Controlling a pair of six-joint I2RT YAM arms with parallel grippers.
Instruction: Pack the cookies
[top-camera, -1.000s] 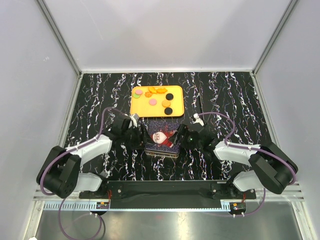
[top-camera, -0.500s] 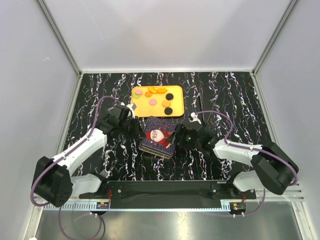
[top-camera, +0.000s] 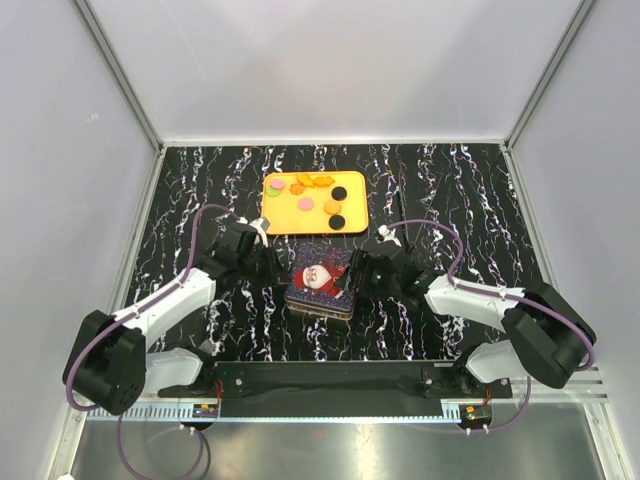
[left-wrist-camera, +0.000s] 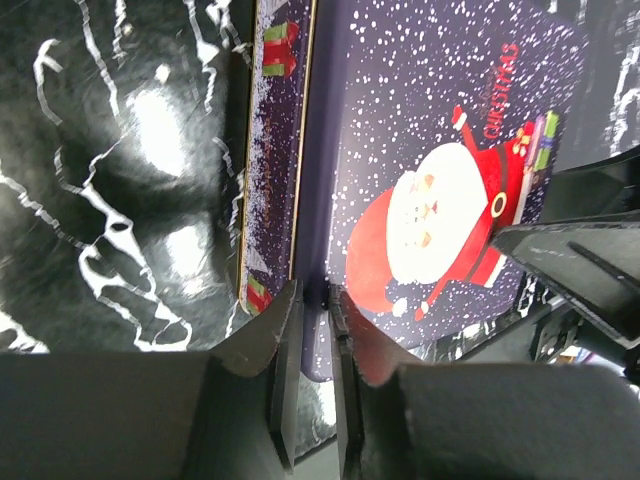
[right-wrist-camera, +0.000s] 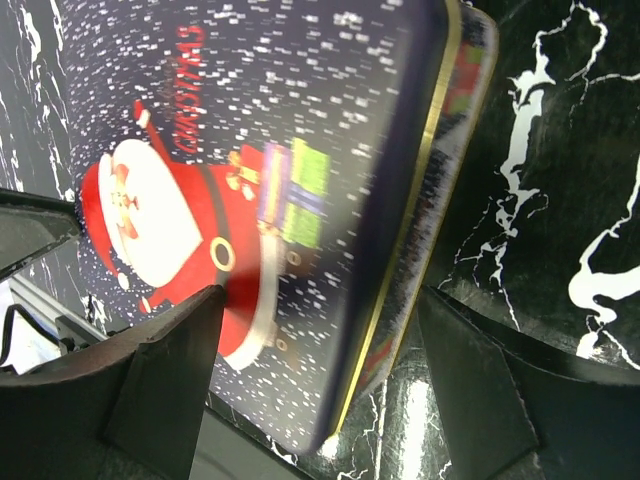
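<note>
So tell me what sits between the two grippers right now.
The Christmas tin, Santa lid facing up, lies between the left gripper and the right gripper, one at each of its sides. The top view shows this most plainly.

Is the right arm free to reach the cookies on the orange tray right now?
Probably not: the right gripper seems clamped on the tin; otherwise the path to the cookies looks clear.

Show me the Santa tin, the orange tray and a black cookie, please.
Santa tin (top-camera: 318, 276), top view, on the Santa picture on its lid.
orange tray (top-camera: 288, 220), top view, on a bare patch near its left corner.
black cookie (top-camera: 340, 193), top view, middle of the farther black one.
</note>
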